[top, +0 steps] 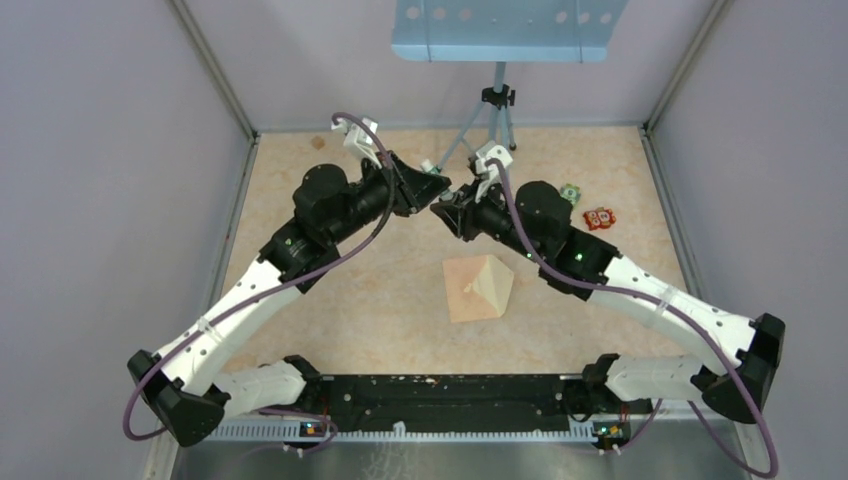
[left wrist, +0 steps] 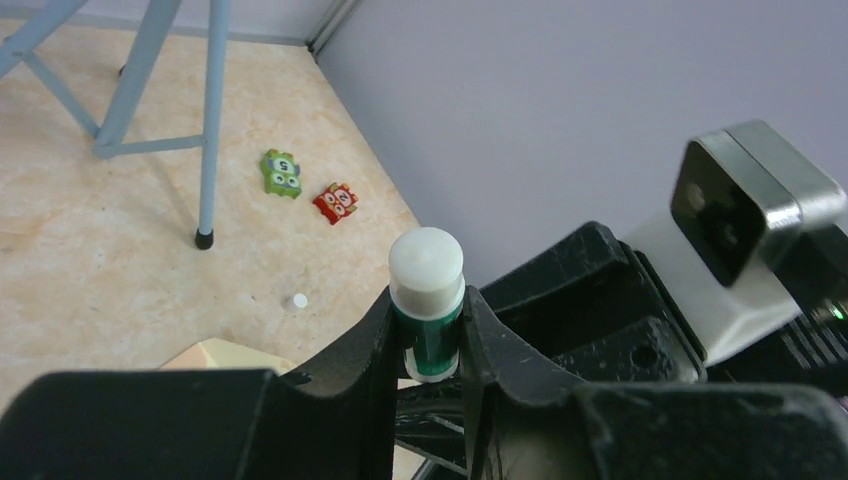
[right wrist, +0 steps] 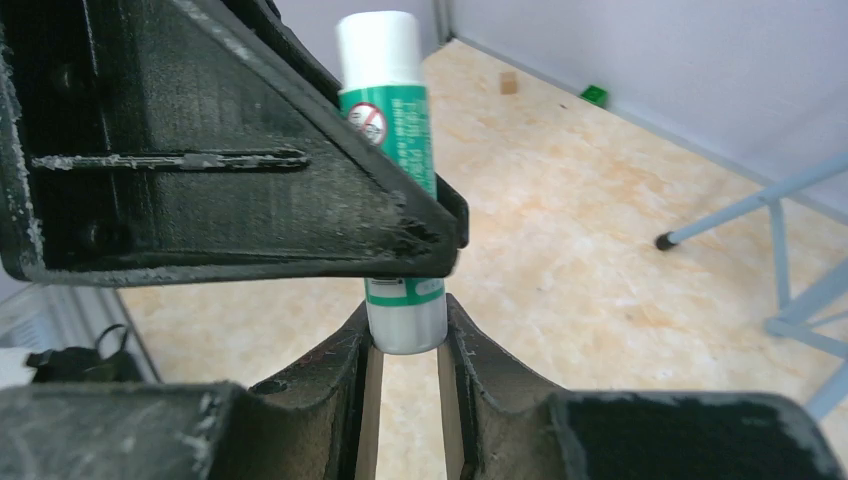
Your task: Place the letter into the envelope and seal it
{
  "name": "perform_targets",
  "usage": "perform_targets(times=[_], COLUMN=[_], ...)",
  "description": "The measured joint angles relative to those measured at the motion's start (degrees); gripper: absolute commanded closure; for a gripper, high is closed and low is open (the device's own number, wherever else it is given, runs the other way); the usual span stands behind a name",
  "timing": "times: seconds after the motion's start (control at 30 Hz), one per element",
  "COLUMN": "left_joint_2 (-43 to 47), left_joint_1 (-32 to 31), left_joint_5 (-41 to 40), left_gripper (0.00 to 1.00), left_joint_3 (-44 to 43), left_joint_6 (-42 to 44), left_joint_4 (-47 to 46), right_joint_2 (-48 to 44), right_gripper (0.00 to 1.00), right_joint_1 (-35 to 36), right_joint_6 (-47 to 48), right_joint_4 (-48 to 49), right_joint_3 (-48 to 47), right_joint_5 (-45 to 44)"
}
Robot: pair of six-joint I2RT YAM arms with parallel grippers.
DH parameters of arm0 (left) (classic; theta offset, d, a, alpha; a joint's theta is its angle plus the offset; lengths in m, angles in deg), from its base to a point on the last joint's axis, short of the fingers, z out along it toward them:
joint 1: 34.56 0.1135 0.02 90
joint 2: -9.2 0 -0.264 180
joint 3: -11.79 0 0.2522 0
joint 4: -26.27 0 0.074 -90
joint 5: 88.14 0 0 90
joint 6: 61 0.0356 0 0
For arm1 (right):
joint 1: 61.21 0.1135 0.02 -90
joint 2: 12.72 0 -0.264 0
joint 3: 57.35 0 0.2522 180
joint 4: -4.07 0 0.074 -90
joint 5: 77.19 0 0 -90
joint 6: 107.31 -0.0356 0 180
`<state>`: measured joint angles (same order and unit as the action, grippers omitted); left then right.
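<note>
The left pincer (left wrist: pixel 428 312) clamps a glue stick (left wrist: pixel 427 262) by its green body, the white cap standing clear of the fingertips, while the right pincer (right wrist: pixel 405 330) grips the same stick at its opposite white end, a finger pressed to each side. Both sets of jaws stand narrow, closed on the tube. The two arms meet nose to nose above the far middle of the bench (top: pixel 340 300), the left arm reaching in from 8 o'clock and the right from 4 o'clock in the overhead view. Towards 6 o'clock from that meeting point, well apart from both pincers, the envelope (top: pixel 460 295) lies flat on the bench, pinkish-tan. Its open flap, a paler cream, forms a pointed shape at its right half; whether the letter is tucked inside cannot be told. At 3 o'clock from the right pincer, near the right wall, sit two small monster-faced pieces, a green tile (top: pixel 570 193) and a red tile (top: pixel 599 218), just beside each other. At 12 o'clock a blue tripod stand (top: pixel 497 110) rises from the far edge of the bench, carrying a perforated blue tray (top: pixel 500 30)
</note>
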<state>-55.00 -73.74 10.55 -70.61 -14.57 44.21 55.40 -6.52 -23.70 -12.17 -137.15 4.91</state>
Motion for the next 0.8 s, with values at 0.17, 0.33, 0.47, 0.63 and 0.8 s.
perform_targets(times=[0.17,0.33,0.47,0.63,0.8], left_joint_2=[1.8,3.9,5.4,5.4,2.3], left_joint_1=[0.1,0.5,0.5,0.5,0.5], left_joint_5=[2.0,3.7,4.6,4.3,4.0], left_gripper=[1.0,1.0,1.0,1.0,1.0], left_joint_3=[1.6,3.1,3.3,2.9,-1.1], left_joint_6=[1.4,3.7,4.9,5.4,5.0], left_joint_4=[-2.1,-3.9,-5.2,-3.5,2.9], right_joint_2=[-2.7,-4.4,-4.5,-6.1,-7.6], right_gripper=[0.86,0.85,0.63,0.4,0.29], right_joint_1=[-5.4,-11.4,-12.2,-12.1,-9.6], right_joint_6=[-5.0,-10.9,-13.5,-10.6,-3.1], right_joint_4=[0.8,4.1,6.2,2.7,-3.4], right_joint_3=[1.3,1.9,1.9,1.9,1.8], right_joint_5=[12.4,25.2,32.7,31.9,22.2])
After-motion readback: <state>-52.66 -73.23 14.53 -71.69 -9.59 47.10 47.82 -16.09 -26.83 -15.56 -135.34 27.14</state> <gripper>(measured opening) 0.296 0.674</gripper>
